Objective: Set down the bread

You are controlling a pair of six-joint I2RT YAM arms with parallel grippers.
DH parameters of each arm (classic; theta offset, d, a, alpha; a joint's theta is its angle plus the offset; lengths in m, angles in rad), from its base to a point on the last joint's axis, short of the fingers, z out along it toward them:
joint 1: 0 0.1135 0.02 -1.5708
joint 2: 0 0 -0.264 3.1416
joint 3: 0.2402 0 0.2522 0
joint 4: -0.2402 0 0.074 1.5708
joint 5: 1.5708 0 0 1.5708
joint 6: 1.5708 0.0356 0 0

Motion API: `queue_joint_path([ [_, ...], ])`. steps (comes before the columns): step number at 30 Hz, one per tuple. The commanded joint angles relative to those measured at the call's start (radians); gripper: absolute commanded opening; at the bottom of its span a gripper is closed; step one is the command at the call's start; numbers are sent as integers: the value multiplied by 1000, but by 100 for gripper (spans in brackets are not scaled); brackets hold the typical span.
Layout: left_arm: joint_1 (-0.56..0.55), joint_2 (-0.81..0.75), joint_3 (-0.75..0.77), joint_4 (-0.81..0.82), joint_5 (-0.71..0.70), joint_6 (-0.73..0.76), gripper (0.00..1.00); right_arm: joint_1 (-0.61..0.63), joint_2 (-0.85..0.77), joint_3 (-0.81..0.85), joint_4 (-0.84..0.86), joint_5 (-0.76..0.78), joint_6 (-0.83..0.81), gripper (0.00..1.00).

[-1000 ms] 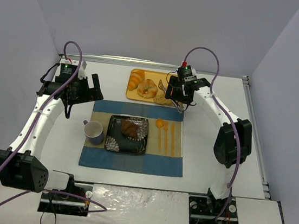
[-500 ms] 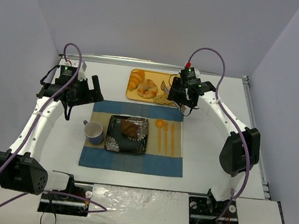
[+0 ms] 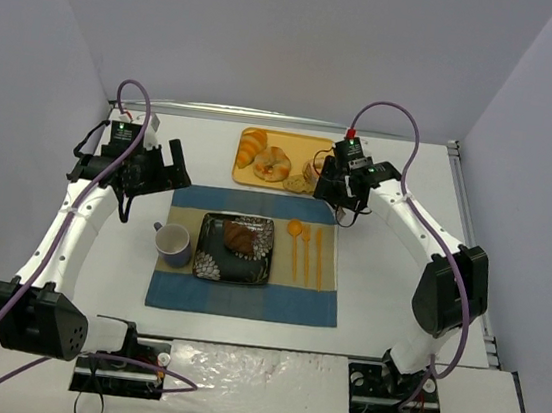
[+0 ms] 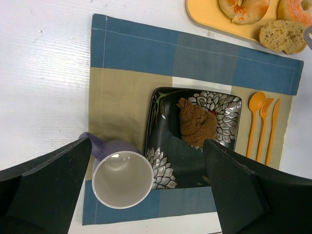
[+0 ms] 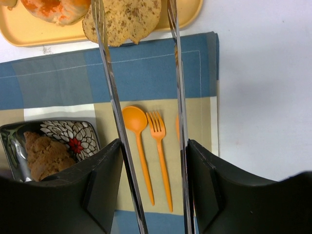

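On the blue-and-tan placemat, nearer than the orange tray, the black plate carries the brown bread; its long axis runs diagonally, narrower end toward the far left. It lies below the left gripper, spread wide and empty; the right gripper, well apart over the tray's edge, pinches metal tongs straddling a round slice

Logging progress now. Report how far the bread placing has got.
Done: one brown bread piece lies on the black floral square plate. In hand: the right gripper holds metal tongs at a round seeded bread slice on the yellow tray. To do: lifting and placing it.
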Motion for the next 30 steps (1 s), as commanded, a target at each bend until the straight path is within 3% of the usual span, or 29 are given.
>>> queue_joint_path([
  [1, 5, -36, 25, 50, 16, -14, 97, 7, -87, -13, 16, 34, 20, 50],
  [30, 6, -39, 6, 50, 8, -3, 97, 10, 8, -47, 60, 26, 44, 47],
])
